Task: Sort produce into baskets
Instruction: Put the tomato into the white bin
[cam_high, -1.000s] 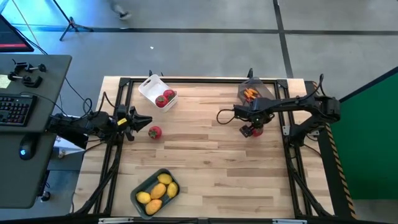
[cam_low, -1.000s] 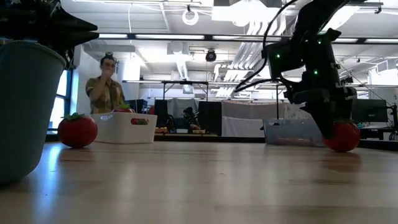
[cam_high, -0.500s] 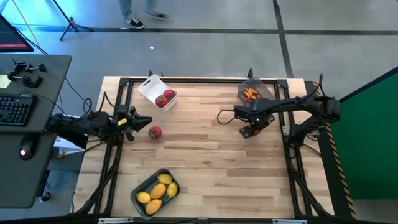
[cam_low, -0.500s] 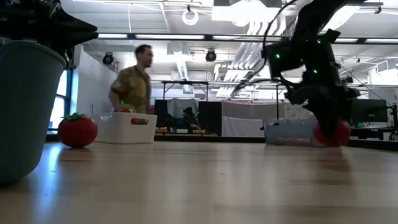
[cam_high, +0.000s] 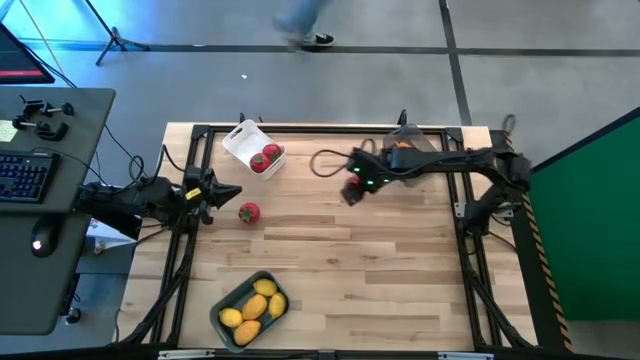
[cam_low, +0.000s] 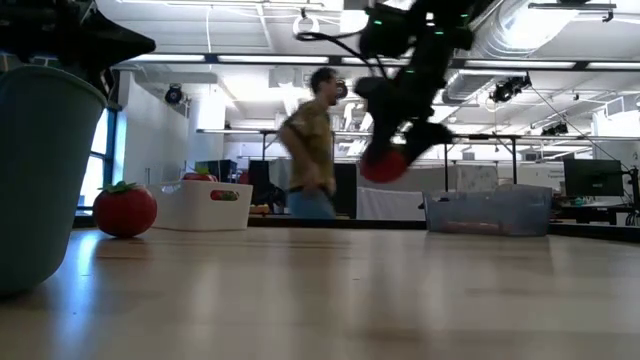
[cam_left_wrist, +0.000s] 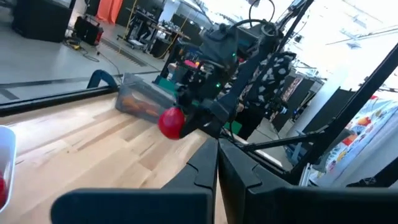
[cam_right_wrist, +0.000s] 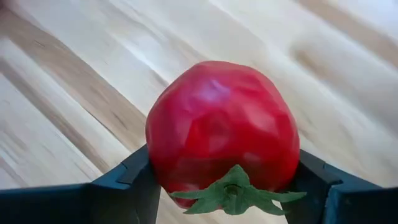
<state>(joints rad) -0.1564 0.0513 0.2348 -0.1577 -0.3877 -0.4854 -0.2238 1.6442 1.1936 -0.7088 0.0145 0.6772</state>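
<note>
1. Right gripper (cam_right_wrist: 221, 180) clamps 1 red round fruit (cam_right_wrist: 222, 127) above the table (cam_high: 400, 280).
2. Fruit sits between the fingers, green top facing the wrist camera; roundish, no clear long axis.
3. Left gripper (cam_left_wrist: 216, 163) closed, empty, at table's left edge.

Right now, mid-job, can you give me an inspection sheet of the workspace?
Surface: wooden table, bare in the middle.
Job's things: white bin with two red fruits; grey-blue bin with yellow fruits; dark bin with orange pieces; one loose red fruit near the left side.
Clutter: nothing seen.
Grippers: right tool shut on a red fruit, lifted off the table; left tool shut, empty, at the left edge.
Cables: loop on the right arm.
Surroundings: person walking behind; desk with keyboard.
</note>
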